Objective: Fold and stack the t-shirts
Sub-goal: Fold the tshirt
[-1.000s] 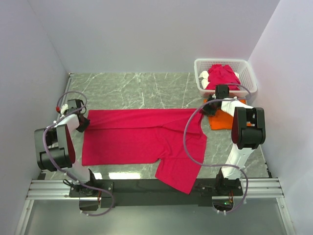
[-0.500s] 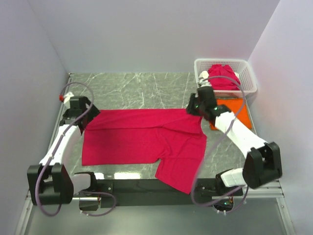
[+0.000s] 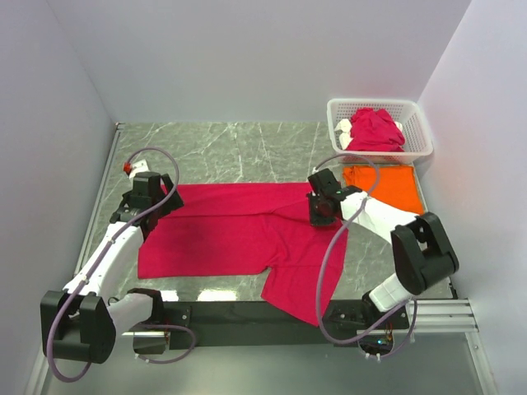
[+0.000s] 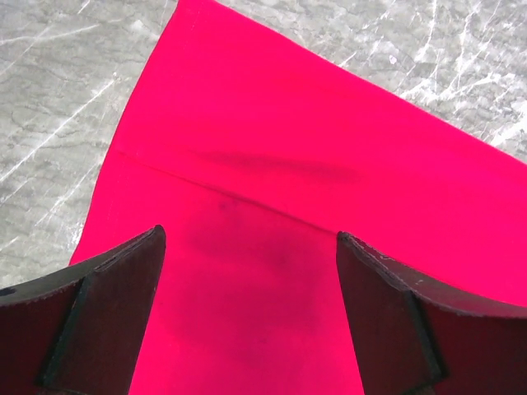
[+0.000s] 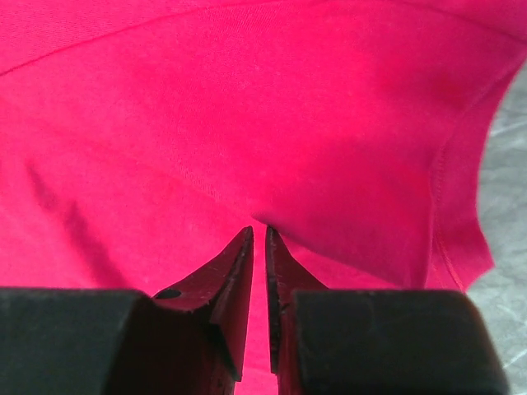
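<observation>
- Your table (image 3: 230, 148) is grey-green marble, with walls on three sides and both arm bases at its near edge.
- The spread crimson t-shirt (image 3: 239, 234) is the biggest cloth you have. It lies flat across the middle of the table, with its length running left to right. A straight seam crosses its left end, and one sleeve hangs over the near edge.
- The basket (image 3: 416, 123), white lattice plastic, sits in the far right corner.
- The orange t-shirt (image 3: 387, 185) lies flat by the right edge, just nearer to you than the basket and apart from the crimson one.
- A crimson bundle (image 3: 375, 129) fills the basket, with a white item (image 3: 343, 127) beside it. You cannot tell how many shirts are crumpled there.
- Your count is one shirt spread, one orange, one bundle, one basket and two arms.
- The right arm's cable (image 3: 325, 271) loops over the spread shirt's right end.
- Your left gripper (image 4: 247, 239) hangs over the shirt's left end with its jaws wide apart, holding nothing.
- Your right gripper (image 5: 258, 234) sits at the shirt's far right part, its jaws nearly together and at the edge of a fold, with no cloth between the tips.
</observation>
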You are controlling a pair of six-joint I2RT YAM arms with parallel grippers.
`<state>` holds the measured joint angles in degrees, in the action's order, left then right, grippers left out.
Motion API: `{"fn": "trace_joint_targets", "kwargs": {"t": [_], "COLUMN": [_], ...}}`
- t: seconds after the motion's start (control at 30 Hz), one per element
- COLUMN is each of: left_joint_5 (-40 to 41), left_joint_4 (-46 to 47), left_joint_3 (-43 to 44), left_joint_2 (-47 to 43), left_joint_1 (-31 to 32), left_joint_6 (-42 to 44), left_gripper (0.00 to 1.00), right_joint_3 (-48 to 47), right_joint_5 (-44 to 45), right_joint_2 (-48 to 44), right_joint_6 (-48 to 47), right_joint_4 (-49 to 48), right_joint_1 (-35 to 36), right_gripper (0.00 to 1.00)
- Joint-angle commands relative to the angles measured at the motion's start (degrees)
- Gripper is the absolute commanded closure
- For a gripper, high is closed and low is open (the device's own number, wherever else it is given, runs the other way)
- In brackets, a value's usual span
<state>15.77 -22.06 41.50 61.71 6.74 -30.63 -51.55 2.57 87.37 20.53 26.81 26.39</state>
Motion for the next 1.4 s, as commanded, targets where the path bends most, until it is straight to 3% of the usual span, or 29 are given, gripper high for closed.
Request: {"fn": "trace_joint_targets", "kwargs": {"t": [0.0,0.47,0.83,1.17,1.37], "left_joint_5": [0.31,0.23,0.05,-0.21,0.23], "left_joint_4": [1.50,1.59,1.59,1.24,1.23], "left_joint_3": [0.95,1.13,1.04,1.31,1.31], "left_joint_2": [-0.63,-1.07,-0.54,0.51,0.69], "left_joint_1": [0.20,0.20,0.20,0.20,0.20], "left_joint_6": [1.63,2.24,2.51,2.42,2.42], "left_gripper": [0.11,0.11,0.11,0.11,0.11], "right_joint_3": [-3.56,-11.45,-15.95,-9.81,-8.74], "right_joint_5": [-0.02,13.42,13.52,8.69,8.42], "right_joint_2": [1.65,7.46,13.70,2.64,2.62], "right_joint_6": [-0.94,-2.78,-5.77,-10.42,-11.13], "right_joint_4": [0.70,2.20,-0.09,-3.16,-1.85], "right_joint_1": [-0.11,-0.64,-1.08,4.45,10.42], "right_gripper": [0.82,0.80,0.80,0.68,0.61]}}
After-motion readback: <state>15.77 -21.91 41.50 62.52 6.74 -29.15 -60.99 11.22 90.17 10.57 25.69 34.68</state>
